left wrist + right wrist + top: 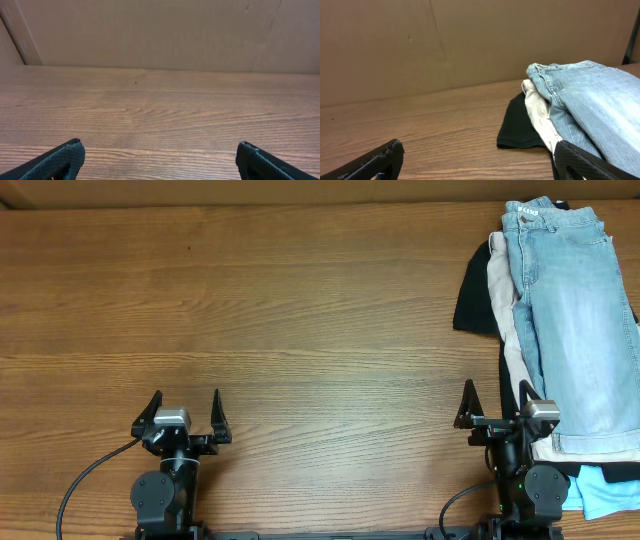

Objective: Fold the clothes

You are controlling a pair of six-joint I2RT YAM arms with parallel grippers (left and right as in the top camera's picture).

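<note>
Nearest the camera, the left gripper [186,400] holds its fingers spread wide over bare wood at the near edge of the table [300,320]. The right gripper [496,398] is equally spread, and its outer finger overlaps the edge of a clothing pile; contact cannot be judged. The denim shorts [572,310] lie lengthwise at the table's right side, waistband toward the far edge, on top of beige shorts [508,310] and a black garment [472,300].
</note>
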